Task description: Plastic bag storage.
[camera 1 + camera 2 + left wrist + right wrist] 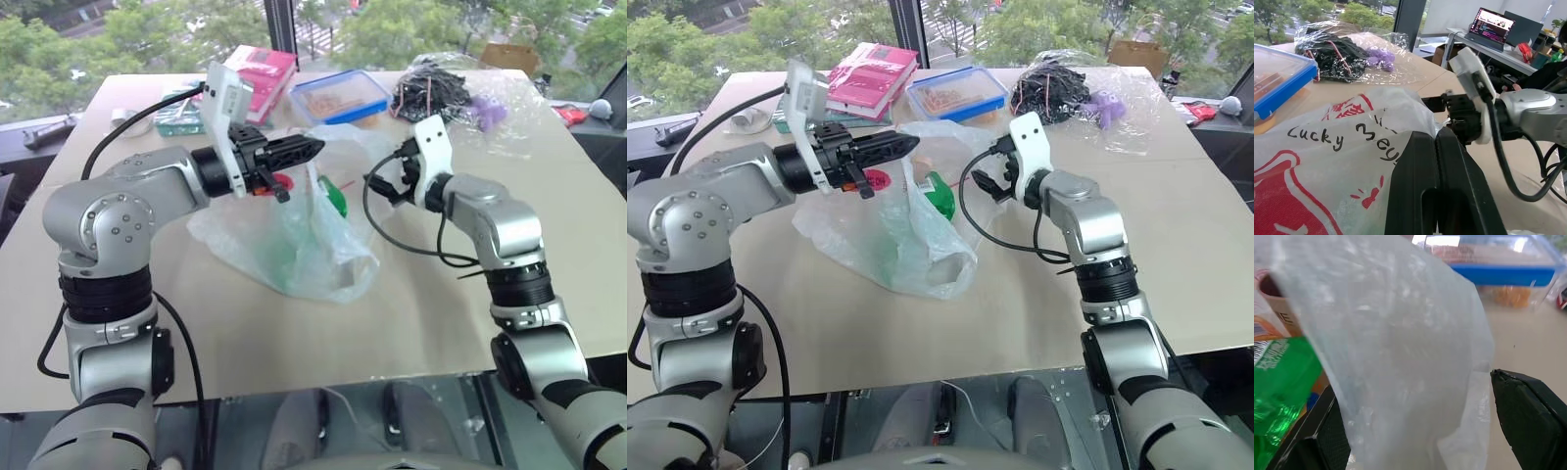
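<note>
The bag (294,240) is lying crumpled in the middle of the surface (411,323), with its upper part lifted off it. The left claw (312,149) is pointing level toward the right, its fingers (1435,186) pressed together (clenched), and it seems to be pinching the raised top of the bag; the exact pinch point is hard to make out. The right claw (1415,431) is standing spread apart on either side of a hanging fold of the bag, the film running between its fingers (1530,416) without being squeezed. A green packet (942,196) is showing through the bag. Behind the bag, a blue-rimmed box (340,95), a pink book (263,69) and a bundle of black cables (436,93) in clear plastic are sitting at the surface's far side.
</note>
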`<state>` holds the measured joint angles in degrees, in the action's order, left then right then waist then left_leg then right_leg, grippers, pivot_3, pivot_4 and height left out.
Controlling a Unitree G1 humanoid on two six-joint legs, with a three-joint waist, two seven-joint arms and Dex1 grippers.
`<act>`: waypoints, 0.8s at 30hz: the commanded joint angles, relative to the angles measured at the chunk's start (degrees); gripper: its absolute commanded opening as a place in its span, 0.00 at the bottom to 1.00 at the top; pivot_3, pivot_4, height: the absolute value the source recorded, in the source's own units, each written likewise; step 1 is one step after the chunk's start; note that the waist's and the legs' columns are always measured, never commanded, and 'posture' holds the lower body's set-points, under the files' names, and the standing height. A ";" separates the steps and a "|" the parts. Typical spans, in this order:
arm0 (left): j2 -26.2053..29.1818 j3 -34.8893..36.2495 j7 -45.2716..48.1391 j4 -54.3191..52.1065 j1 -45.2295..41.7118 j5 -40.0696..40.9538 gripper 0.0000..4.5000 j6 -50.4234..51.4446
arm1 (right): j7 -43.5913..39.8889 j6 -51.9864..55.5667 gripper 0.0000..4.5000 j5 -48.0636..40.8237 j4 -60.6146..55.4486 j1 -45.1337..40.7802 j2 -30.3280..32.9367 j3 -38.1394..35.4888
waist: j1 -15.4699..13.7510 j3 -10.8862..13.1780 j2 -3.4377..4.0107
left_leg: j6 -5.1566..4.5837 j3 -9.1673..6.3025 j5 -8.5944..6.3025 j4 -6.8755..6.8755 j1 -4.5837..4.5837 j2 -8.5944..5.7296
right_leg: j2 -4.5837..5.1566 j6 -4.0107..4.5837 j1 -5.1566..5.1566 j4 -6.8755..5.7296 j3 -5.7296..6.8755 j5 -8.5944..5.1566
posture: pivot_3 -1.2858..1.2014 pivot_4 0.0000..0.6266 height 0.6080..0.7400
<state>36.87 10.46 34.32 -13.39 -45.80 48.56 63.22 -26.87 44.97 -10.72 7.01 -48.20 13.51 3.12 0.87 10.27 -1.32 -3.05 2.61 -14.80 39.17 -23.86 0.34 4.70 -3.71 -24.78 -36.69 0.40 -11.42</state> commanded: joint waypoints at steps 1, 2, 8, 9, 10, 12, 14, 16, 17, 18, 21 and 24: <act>0.62 1.68 -0.31 -2.59 0.23 1.12 0.00 -0.48 | -2.04 -0.52 0.68 -2.56 -3.42 -0.90 2.02 -2.73 | 0.00 0.00 0.00 | 0.00 -0.01 0.00 0.00 0.00 0.01 | 0.00 0.00 0.00 -0.01 0.00 0.00 | 0.52 0.24 1.00; 0.16 1.94 0.27 -2.91 0.73 1.35 0.00 -1.57 | -2.80 0.00 0.61 -3.21 -4.46 -0.56 2.81 -2.87 | -0.01 0.00 0.00 | 0.00 -0.01 0.00 0.00 0.00 0.01 | 0.00 0.00 0.00 -0.01 0.00 0.00 | 0.52 0.24 1.00; 1.46 3.96 2.98 -1.07 0.77 8.32 0.29 4.16 | -6.19 4.39 0.00 -6.80 -9.81 1.00 7.10 -2.99 | 0.15 0.00 0.00 | -0.01 -0.03 -0.01 0.01 0.01 0.04 | 0.00 0.00 0.00 -0.02 0.01 0.00 | 0.52 0.24 1.00; 2.14 3.45 3.46 -1.52 1.20 8.08 0.38 4.06 | -6.34 4.79 0.00 -7.05 -9.97 1.02 7.52 -2.93 | 0.21 0.00 0.00 | -0.02 -0.02 -0.01 0.01 0.02 0.05 | -0.01 0.00 0.00 -0.03 0.00 0.00 | 0.52 0.24 1.00; 2.34 3.70 3.30 -1.24 1.31 8.38 0.47 4.45 | -6.43 5.09 0.00 -7.23 -10.02 1.01 7.87 -2.85 | 0.23 0.00 0.00 | -0.02 -0.02 -0.01 0.01 0.02 0.04 | -0.02 0.00 0.00 -0.03 0.00 0.00 | 0.52 0.24 1.00; 4.72 4.97 6.69 -0.50 1.84 12.94 0.68 8.18 | -6.43 5.49 0.00 -7.49 -9.77 0.84 8.33 -2.81 | 0.22 0.00 0.00 | -0.02 -0.02 -0.01 0.01 0.03 0.04 | -0.03 0.00 0.00 -0.04 0.01 0.00 | 0.52 0.24 1.00; 9.84 6.61 14.48 -1.06 3.99 21.44 0.68 14.40 | -6.33 5.62 0.00 -7.61 -9.34 0.57 8.51 -2.86 | 0.56 0.00 0.00 | -0.03 0.01 -0.02 0.00 0.02 0.04 | -0.03 0.00 -0.01 -0.04 -0.02 0.00 | 0.52 0.24 1.00; 14.59 7.08 19.82 -1.66 7.40 26.02 0.68 18.05 | -6.34 5.54 0.00 -7.55 -8.89 0.24 8.74 -2.63 | 1.01 0.01 0.01 | -0.03 0.02 -0.02 -0.01 0.02 0.08 | -0.02 0.00 -0.04 -0.03 -0.03 -0.02 | 0.52 0.24 1.00; 16.46 7.10 21.89 -2.23 9.42 26.91 0.68 18.61 | -6.32 5.48 0.00 -7.53 -8.65 0.07 8.83 -2.54 | 1.19 0.02 0.02 | -0.03 0.01 -0.02 -0.03 0.00 0.08 | -0.03 0.00 -0.05 -0.01 -0.03 -0.02 | 0.52 0.24 1.00; 17.73 7.07 23.27 -2.65 10.91 27.29 0.68 18.52 | -6.28 5.43 0.00 -7.52 -8.42 -0.08 8.90 -2.47 | 1.27 0.02 0.02 | -0.03 0.02 -0.02 -0.03 0.00 0.09 | -0.02 0.00 -0.05 -0.02 -0.04 -0.02 | 0.52 0.24 1.00; 20.78 6.37 26.63 -4.64 15.53 27.10 0.68 17.53 | -6.12 5.34 0.00 -7.47 -8.15 -0.27 9.25 -2.44 | 1.20 0.02 0.02 | -0.16 0.00 -0.10 -0.04 0.01 0.09 | 0.00 0.00 -0.04 -0.02 -0.02 -0.02 | 0.52 0.24 1.00; 23.26 3.68 30.34 -12.38 22.88 23.89 0.68 13.96 | -5.90 5.28 0.00 -7.40 -8.07 -0.27 9.53 -2.51 | 1.23 0.02 0.03 | -0.17 0.01 -0.10 -0.03 0.02 0.09 | 0.01 0.00 -0.04 -0.03 -0.02 -0.02 | 0.52 0.24 1.00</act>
<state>58.62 15.17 61.48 -19.53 -26.06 74.12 80.31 -33.06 50.95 -18.01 0.23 -46.94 22.24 1.55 2.10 10.29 -1.30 -3.19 2.61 -14.89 39.14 -23.85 0.43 4.72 -3.70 -24.82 -36.71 0.37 -11.44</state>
